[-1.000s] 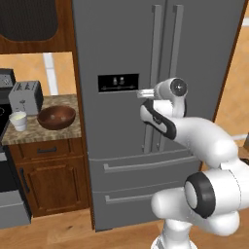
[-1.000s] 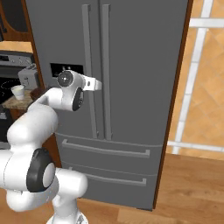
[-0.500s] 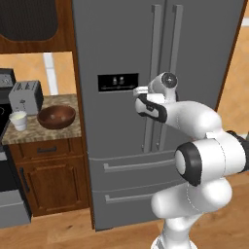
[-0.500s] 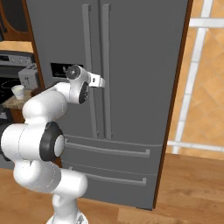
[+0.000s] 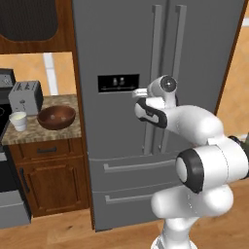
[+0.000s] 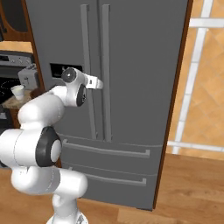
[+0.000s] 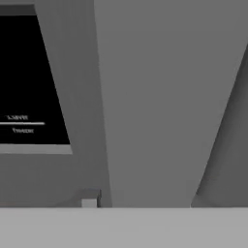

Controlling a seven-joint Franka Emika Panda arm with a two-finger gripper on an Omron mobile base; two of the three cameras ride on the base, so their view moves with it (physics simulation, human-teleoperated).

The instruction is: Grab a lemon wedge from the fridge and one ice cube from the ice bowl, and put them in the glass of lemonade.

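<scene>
Gripper [image 6: 99, 83] sits close up to the closed fridge [image 5: 194, 58] door, near left handle & beside black dispenser panel [image 5: 118, 83], can't tell if wide or narrow; ice bowl [image 5: 56, 116] & glass of lemonade [image 5: 19, 121] on counter [image 5: 29, 134] to the left.

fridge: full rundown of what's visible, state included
The fridge is a tall grey French-door unit, matte metal in look. Both upper doors are shut, with two long vertical bar handles at the centre seam. A black dispenser panel sits in the left door, and two drawers lie below. The gripper is close to the left handle; contact can't be told.
</scene>
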